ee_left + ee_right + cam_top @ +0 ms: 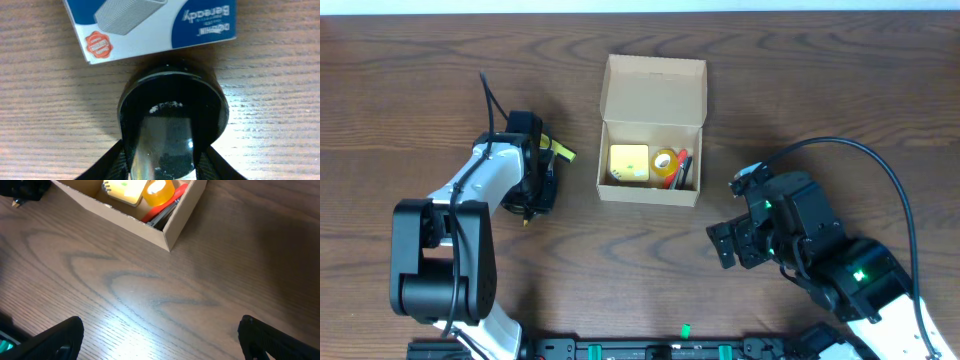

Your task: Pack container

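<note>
Left tool (533, 195) first: well left of the container (650, 195), nose down at the bench (420, 80). Looks clamped on a black round thing (172, 120) in the left wrist view, with fingers (112, 162) hugging both sides of it. Can't name the thing, maybe a cap or a roll with a shiny middle. Just past it, flat on the wood, a blue and white carton (150, 25).

Next over, the container itself: open, lid flap (655, 85) folded back on its far side, with a yellow block (628, 165), a yellow tape roll (665, 160) and some red and black pens (684, 172) inside, pens along its right wall.

Right of the container and a bit nearer, right tool (728, 245): spread wide, nothing in it, only bare wood between the fingers in the right wrist view.

Reads as mid-pack, picking up the next item on the left side. Probably calls for lifting the black round thing clear of the carton, carrying it over the container's left wall and setting it down in whatever gap is free. Not much room in there, so worth lining up carefully before letting go. No obvious job for the right tool yet.
</note>
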Controlling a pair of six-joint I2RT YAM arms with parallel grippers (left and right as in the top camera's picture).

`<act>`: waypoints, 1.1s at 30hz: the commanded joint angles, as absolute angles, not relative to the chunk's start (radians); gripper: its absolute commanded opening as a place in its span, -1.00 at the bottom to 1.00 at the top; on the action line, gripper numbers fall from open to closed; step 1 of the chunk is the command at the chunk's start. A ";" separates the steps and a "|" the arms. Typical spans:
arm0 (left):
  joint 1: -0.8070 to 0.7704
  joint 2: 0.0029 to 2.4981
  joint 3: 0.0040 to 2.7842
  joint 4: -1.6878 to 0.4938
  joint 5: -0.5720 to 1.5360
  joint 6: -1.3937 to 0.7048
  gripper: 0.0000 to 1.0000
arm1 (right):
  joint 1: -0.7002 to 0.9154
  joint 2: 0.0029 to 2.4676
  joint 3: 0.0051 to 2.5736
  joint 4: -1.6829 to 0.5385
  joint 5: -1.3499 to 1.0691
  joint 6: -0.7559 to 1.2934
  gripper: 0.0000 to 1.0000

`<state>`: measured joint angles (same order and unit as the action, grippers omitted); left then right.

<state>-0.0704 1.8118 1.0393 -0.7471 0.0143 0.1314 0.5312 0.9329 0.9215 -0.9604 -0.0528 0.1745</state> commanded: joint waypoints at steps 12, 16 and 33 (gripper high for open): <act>-0.073 1.815 1.068 -0.767 0.020 -0.008 -0.88 | 0.522 0.928 0.927 -0.961 -0.053 0.163 0.99; -0.073 1.790 1.133 -0.844 0.026 -0.001 -0.88 | 0.522 0.928 0.927 -0.961 -0.053 0.163 0.98; -0.175 1.701 1.586 -1.038 0.088 0.113 -0.89 | 0.522 0.928 0.927 -0.961 -0.053 0.163 0.98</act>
